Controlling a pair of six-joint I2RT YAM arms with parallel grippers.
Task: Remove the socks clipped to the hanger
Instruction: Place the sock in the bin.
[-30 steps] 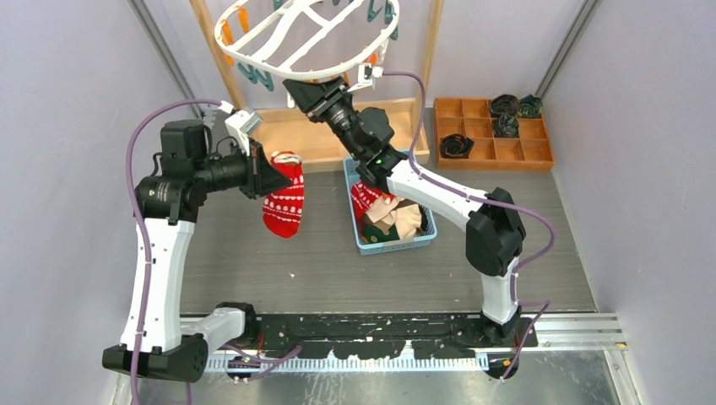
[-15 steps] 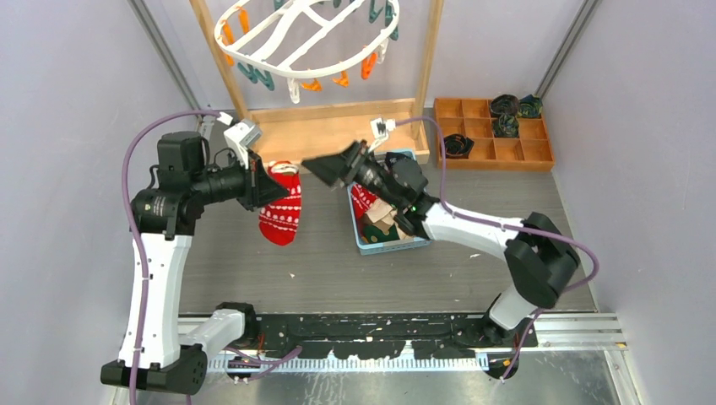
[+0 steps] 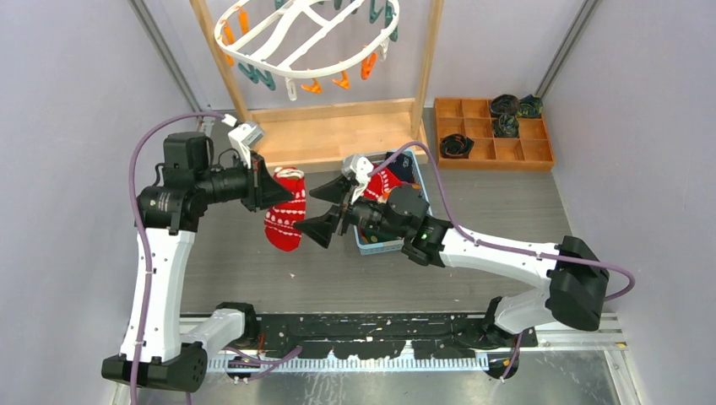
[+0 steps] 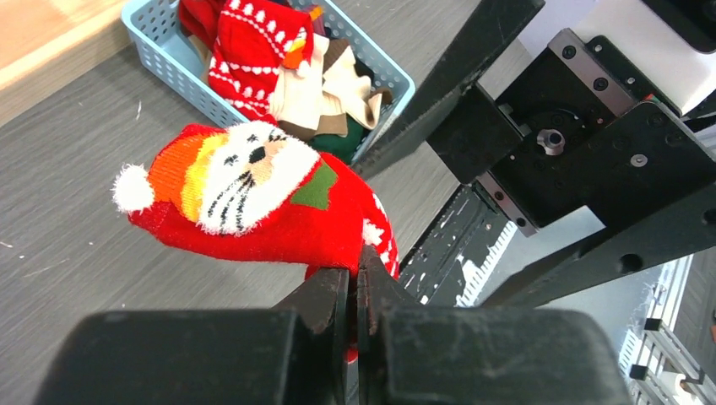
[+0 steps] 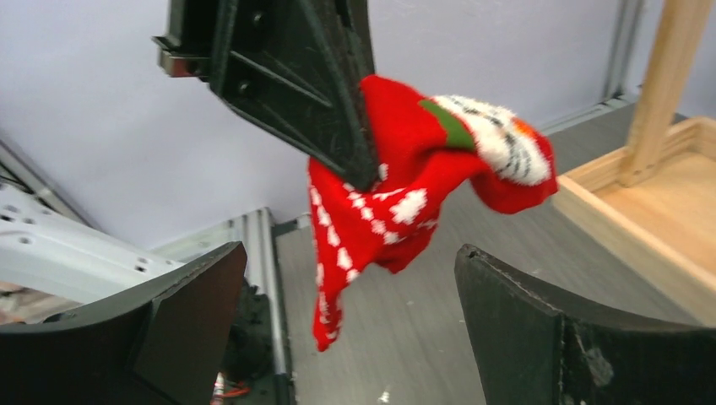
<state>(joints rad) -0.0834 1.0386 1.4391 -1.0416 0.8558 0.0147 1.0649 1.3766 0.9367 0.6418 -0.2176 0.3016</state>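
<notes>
A red sock (image 3: 284, 218) with white patterns and a Santa face hangs above the table, with my left gripper (image 3: 280, 193) shut on it. The left wrist view shows the sock (image 4: 253, 202) pinched at the closed fingertips of my left gripper (image 4: 359, 263). My right gripper (image 3: 306, 211) stands open just right of it, facing it. In the right wrist view the sock (image 5: 380, 211) dangles between and beyond the wide fingers of my right gripper (image 5: 350, 253), untouched. The white hanger (image 3: 291, 42) hangs at the top with orange and teal clips; no socks show on it.
A blue basket (image 3: 382, 246) with several socks (image 4: 253, 42) sits behind my right wrist. The wooden rack's base (image 3: 338, 135) lies at the back. A wooden compartment box (image 3: 494, 139) holding dark rolled socks stands at the back right.
My right arm came down from the hanger and swung left to face the hanging sock, its jaws opening wide. The hanger stayed where it was. My left arm barely moved.
</notes>
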